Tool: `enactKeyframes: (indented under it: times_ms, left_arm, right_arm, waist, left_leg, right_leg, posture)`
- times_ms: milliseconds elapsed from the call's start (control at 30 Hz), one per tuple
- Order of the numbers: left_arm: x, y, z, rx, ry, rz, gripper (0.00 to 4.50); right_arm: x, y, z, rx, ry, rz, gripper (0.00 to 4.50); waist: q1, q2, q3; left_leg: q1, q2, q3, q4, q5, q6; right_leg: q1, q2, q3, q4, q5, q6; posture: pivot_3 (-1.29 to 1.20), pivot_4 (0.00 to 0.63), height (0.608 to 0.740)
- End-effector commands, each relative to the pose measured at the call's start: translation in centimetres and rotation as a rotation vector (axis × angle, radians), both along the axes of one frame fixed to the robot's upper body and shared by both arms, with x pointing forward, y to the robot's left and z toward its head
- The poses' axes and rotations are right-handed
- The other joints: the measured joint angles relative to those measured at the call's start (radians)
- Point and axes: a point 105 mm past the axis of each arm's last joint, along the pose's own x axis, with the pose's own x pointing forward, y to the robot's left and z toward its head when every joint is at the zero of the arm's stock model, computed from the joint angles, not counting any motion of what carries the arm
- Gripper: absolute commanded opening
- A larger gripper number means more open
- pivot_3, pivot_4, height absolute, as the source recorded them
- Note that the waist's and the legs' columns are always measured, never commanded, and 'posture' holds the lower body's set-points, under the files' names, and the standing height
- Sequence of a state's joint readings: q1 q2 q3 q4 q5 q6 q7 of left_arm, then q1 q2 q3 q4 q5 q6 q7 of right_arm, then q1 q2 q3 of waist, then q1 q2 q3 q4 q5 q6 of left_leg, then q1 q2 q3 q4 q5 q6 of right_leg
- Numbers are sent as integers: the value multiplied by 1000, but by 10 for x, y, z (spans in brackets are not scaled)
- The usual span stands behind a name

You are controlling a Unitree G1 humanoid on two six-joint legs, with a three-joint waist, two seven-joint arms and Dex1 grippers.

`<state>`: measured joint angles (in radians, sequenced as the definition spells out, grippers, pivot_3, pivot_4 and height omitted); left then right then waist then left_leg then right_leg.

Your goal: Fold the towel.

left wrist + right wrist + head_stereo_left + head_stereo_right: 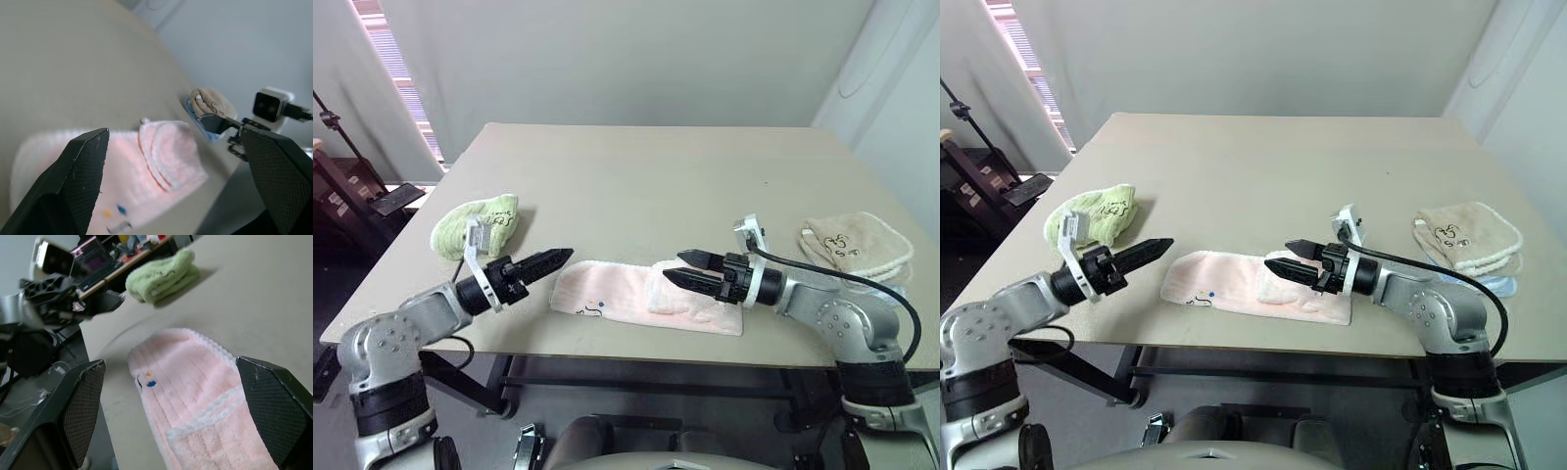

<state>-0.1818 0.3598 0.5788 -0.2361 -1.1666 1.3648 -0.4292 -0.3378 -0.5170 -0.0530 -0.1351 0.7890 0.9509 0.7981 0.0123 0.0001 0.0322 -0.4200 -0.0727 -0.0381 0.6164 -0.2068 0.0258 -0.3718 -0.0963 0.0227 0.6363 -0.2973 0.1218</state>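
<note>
Nearest, along the front edge of the table (636, 176), the towel (607, 292) lies flat as a long pale pink strip with white corded edging. Its right end is folded back over itself, so a second layer with its own white edge sits on top there. A small dark embroidered mark (590, 307) shows near the left front corner of the towel.

Both grippers hover at about the same height, one at each end of the strip, pointing inward toward each other. The left gripper (548, 260) hangs just off the towel's left end, over bare tabletop; in the left wrist view its two black fingers (73, 181) stand wide apart with nothing between them, the pink cloth showing beyond. The right gripper (690, 270) hangs over the folded right end; its fingers (274, 406) are likewise spread wide and hold nothing, and the towel lies on the table past them. Neither gripper touches the cloth, as far as the head views show.

Further back and to the left, a light green towel (475, 223) sits bundled on the table, well apart from the pink one. On the right side, a beige towel (857, 245) with a dark embroidered mark lies folded near the table's right edge, resting on something pale blue that peeks out beneath it.

Beyond the table's far left corner, dark stands and equipment (352, 186) stand on the floor.
</note>
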Motion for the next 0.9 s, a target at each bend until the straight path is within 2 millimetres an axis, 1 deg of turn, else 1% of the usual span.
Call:
enactKeyframes:
  times_ms: [33,67,200,300,367,467,567,667,767,900]
  left_arm:
    - [-9,0,-9,-2,93,84,4500]
    - [-12,-1,-14,-10,129,99,4500]
    - [-23,-4,-23,-42,227,134,4500]
    - [-29,1,-44,0,348,201,4500]
    - [-28,5,-51,-5,405,247,4500]
    - [-26,6,-50,-81,452,255,4500]
    - [-25,6,-57,-84,509,262,4500]
    - [-15,5,-62,-124,561,295,4500]
    - [-13,0,-70,-108,597,279,4500]
    - [-4,-8,-64,-150,576,248,4500]
  right_arm:
    - [7,7,5,10,2,18,4461]
    - [8,8,5,16,12,25,4461]
    - [12,8,7,23,26,28,4461]
    - [13,4,6,5,29,22,4461]
    - [11,1,6,-2,28,22,4461]
    - [8,-4,6,-26,26,16,4461]
    - [8,-10,4,-45,25,-1,4461]
    - [9,-15,6,-56,10,-30,4461]
    - [11,-19,6,-63,-2,-61,4461]
    - [11,-21,5,-75,-17,-88,4461]
  waist:
    - [1,0,0]
    - [1,0,0]
    - [1,0,0]
    - [1,0,0]
    - [2,0,0]
    - [1,1,0]
    - [-1,2,-1]
    - [0,4,-1]
    - [1,4,-2]
    - [4,7,-4]
  left_leg:
    - [0,0,0,0,0,0]
    - [0,0,0,0,0,0]
    - [0,0,0,0,0,-1]
    - [1,0,1,0,0,-1]
    - [1,0,2,-1,0,-1]
    - [0,0,2,-2,0,-1]
    - [0,0,2,-3,0,-1]
    - [0,0,3,-4,0,-1]
    - [0,0,3,-4,0,-1]
    - [0,0,3,-4,0,-1]
  right_leg:
    - [0,0,0,0,0,0]
    - [0,0,0,0,0,0]
    - [0,0,0,1,0,0]
    - [0,0,1,0,0,-1]
    - [0,0,2,-1,0,-2]
    - [0,-1,2,-2,0,-2]
    - [-1,-1,2,-3,0,-2]
    - [-1,-1,2,-4,0,-2]
    - [-1,-1,2,-4,0,-2]
    - [0,-1,2,-5,0,-3]
  posture:
    - [0,0,740]
    - [0,0,740]
    - [0,0,740]
    - [0,0,740]
    - [0,0,740]
    - [0,0,740]
    - [0,0,740]
    - [0,0,740]
    - [0,0,740]
    - [0,0,740]
